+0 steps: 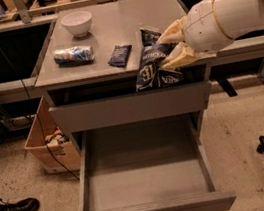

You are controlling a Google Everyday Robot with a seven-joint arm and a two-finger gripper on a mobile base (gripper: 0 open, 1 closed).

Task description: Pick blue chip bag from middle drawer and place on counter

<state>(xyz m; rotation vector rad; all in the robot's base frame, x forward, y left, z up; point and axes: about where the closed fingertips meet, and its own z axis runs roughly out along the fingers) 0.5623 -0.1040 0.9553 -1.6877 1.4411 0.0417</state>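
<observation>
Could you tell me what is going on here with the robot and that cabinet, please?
The robot's claw is shut on the blue chip bag, holding it at the front right edge of the counter; the bag hangs partly over the edge and looks not yet set down. Below, the middle drawer stands pulled out with a bare floor. A white bowl, a can on its side and a small dark-blue packet lie on the counter.

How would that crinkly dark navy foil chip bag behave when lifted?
Probably floppy: the navy foil chip bag hangs creased from the gripper, over the front edge of the grey counter. Likely light: a side pinch carries it.
</observation>
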